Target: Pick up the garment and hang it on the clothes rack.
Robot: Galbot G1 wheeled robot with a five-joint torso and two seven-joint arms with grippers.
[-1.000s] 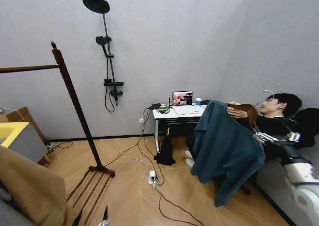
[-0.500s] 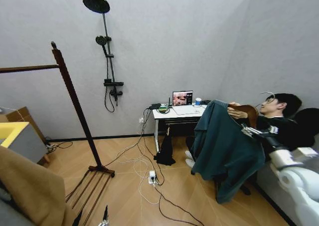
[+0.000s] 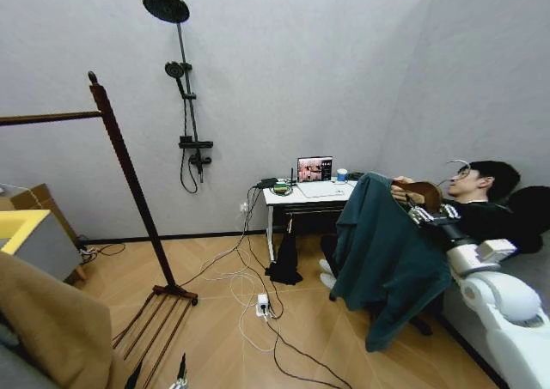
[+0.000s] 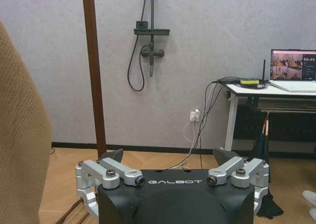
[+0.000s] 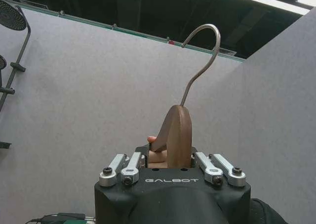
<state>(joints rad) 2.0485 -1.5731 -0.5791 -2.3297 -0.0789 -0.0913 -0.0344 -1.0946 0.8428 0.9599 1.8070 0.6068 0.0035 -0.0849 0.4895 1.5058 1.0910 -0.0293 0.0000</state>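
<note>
- The garment (image 3: 385, 260), a dark teal shirt-jacket, is seen at the right of the head view, draped off a wooden hanger (image 3: 423, 191) that's being held up by a person's hand (image 3: 401, 190) at its top.
- The right gripper (image 3: 421, 214) is parked right at that hanger. In the right wrist view the hanger's neck (image 5: 177, 135) is seen sitting between the fingers, which look closed in around it, though whether it's truly pinched can't quite be told; a fingertip of the person shows just beside the wood.
- The steel hook (image 5: 200, 61) is pointed straight up from the gripper, with its open side facing away from the right edge of that view.
- The left gripper (image 4: 173, 177) is held low with its fingers spread and nothing in them, far from the garment, so the job is clearly the right arm's.
- The clothes rack (image 3: 129, 179) is found well apart, over at the left of the head view, its top rail (image 3: 47, 118) running off the left edge. So the hook would probably need to be carried across the room and over that rail.
</note>
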